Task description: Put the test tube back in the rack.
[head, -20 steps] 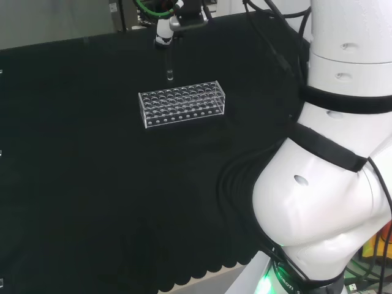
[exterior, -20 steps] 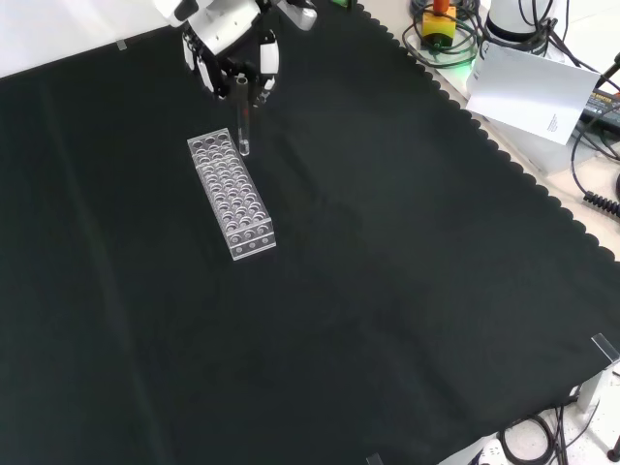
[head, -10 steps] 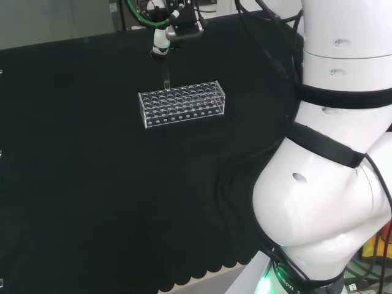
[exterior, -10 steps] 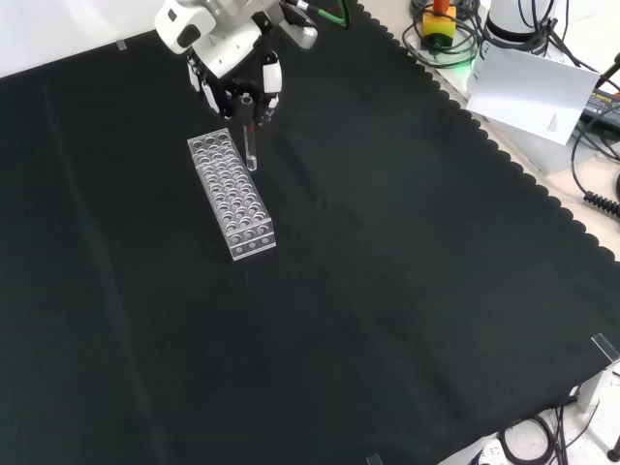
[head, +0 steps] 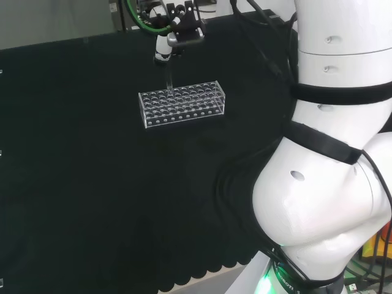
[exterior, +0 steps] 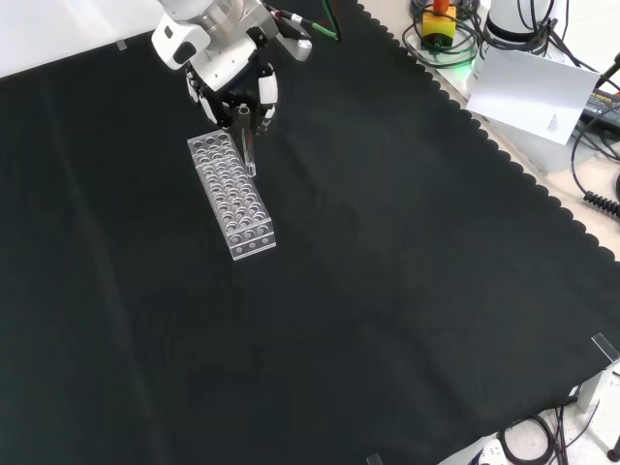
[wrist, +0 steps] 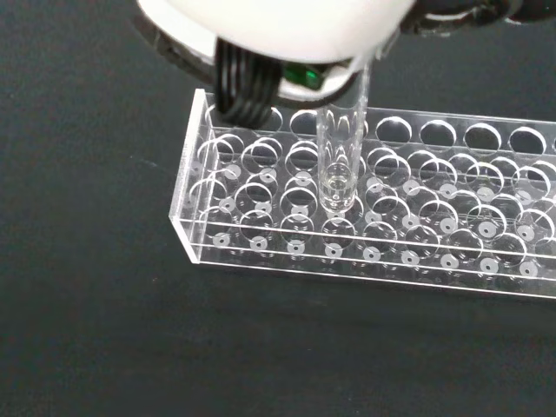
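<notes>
Where the black cloth (exterior: 407, 291) runs toward the front view's top left, the hand (exterior: 232, 82) hangs over the far end of the clear rack (exterior: 232, 199), its fingers curled together round the top of the test tube (exterior: 249, 153). The tube stands nearly upright, its rounded bottom just above the rack's holes near the edge. In the wrist view the tube (wrist: 340, 156) hovers over a hole in the rack (wrist: 365, 217); whether its tip has entered that hole is hard to tell.
</notes>
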Tool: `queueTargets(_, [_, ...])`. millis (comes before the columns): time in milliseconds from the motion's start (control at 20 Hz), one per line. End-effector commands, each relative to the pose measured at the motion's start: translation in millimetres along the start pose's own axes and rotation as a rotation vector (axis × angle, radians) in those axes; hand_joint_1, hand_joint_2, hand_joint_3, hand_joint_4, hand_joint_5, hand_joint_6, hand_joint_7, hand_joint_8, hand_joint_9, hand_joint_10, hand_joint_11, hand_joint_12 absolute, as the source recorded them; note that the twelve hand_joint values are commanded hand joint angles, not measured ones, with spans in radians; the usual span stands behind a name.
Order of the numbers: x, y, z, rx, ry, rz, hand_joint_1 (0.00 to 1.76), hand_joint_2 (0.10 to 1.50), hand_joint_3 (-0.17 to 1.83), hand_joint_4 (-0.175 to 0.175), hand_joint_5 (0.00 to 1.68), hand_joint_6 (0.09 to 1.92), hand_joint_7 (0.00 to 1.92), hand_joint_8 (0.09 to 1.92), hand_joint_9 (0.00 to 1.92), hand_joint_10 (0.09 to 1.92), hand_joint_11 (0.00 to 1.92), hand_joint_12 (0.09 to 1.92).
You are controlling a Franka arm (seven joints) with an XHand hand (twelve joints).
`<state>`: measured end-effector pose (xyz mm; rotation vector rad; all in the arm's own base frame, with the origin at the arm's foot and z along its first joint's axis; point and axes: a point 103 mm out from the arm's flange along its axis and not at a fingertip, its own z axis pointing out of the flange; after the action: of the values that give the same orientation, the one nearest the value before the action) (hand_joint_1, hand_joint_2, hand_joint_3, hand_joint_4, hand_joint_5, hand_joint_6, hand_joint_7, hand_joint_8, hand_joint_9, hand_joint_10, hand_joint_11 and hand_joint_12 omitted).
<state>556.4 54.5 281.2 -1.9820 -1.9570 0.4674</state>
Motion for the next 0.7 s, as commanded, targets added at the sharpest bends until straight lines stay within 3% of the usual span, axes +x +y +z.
queueTargets(50, [-3,4,4,0.011,0.013,0.008,1.22,0.61,0.67,-0.175,1.39,0.45,1.87,0.42,1.70,0.31,1.04,1.04])
queueTargets(700, [-3,14,17,0.022,0.025,0.006,1.22,0.61,0.67,-0.175,1.39,0.45,1.87,0.43,1.70,0.32,1.04,1.04])
